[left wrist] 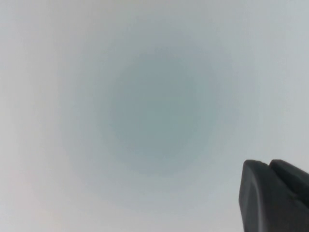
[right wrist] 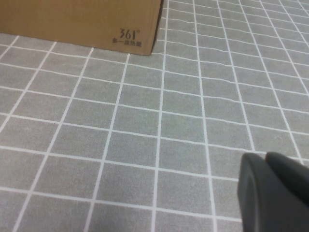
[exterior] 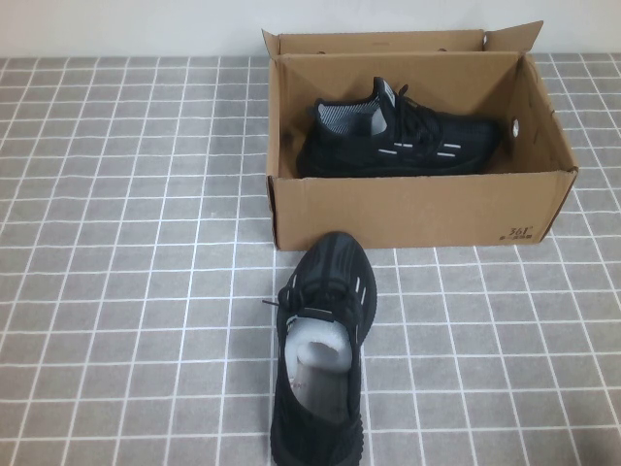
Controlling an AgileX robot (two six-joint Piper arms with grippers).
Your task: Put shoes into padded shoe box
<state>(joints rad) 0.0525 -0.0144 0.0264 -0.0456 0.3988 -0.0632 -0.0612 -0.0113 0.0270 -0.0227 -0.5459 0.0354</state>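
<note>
The brown cardboard shoe box (exterior: 417, 209) stands open at the back middle of the table. One black sneaker (exterior: 408, 136) stands on its sole inside the box. The other black sneaker (exterior: 325, 349) stands on the table in front of the box, toe toward it, with white paper stuffing inside. Neither arm shows in the high view. My left gripper (left wrist: 270, 166) is shut and empty, facing a blank pale surface. My right gripper (right wrist: 268, 159) is shut and empty, low over the table, apart from the box's front corner (right wrist: 72, 19) with the printed logo (right wrist: 128, 36).
The table is covered by a grey cloth with a white grid (exterior: 116, 291). The box's flaps (exterior: 505, 39) stand up at the back against a pale wall.
</note>
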